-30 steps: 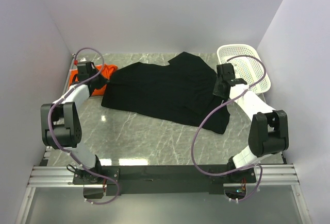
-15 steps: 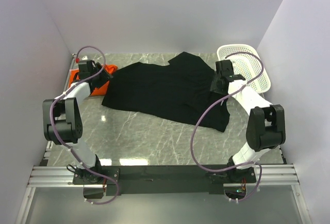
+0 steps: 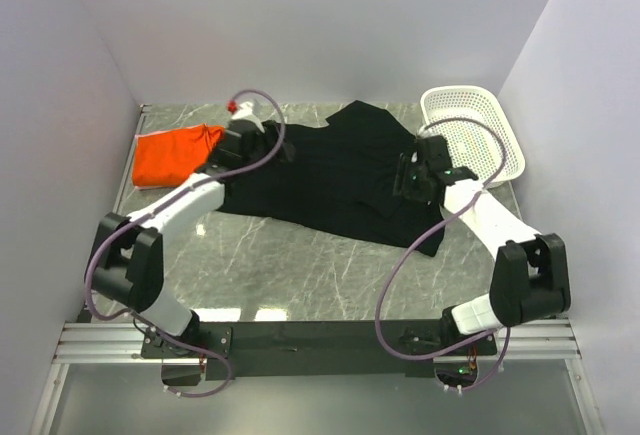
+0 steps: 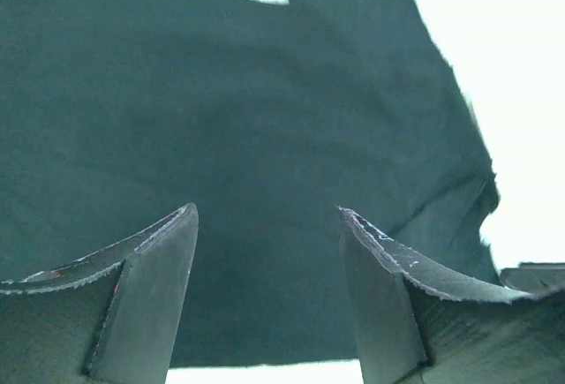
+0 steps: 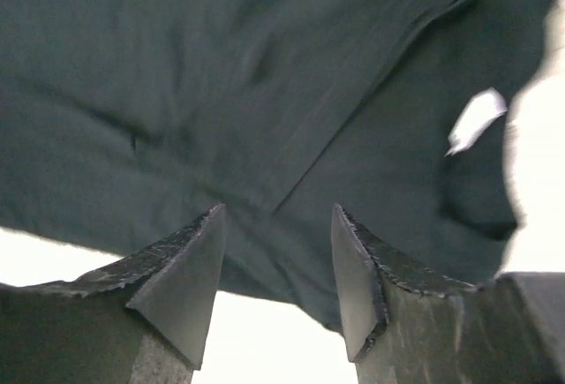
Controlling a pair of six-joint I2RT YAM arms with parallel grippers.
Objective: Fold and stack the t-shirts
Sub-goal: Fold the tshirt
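Both arms are reaching further in than a second ago. The left gripper (image 4: 268, 225), which was over the orange t-shirt (image 3: 170, 155), is now hanging over the left part of the black t-shirt (image 3: 330, 170). The right gripper (image 5: 277, 225) is sitting a little inward from that shirt's basket-side edge. Each pair of jaws is standing apart and gripping nothing, with dark cloth lying below the tips.

With the left arm mostly out of the way, the orange shirt is showing almost in full, bunched at the table's (image 3: 300, 265) far left and touching the black one's sleeve end. The black shirt is lying spread but rumpled across the middle, not yet folded. I judge both arms are lining up for a fresh hold on it.

The white mesh basket (image 3: 456, 93) is standing at the far right, showing only its own mesh inside.
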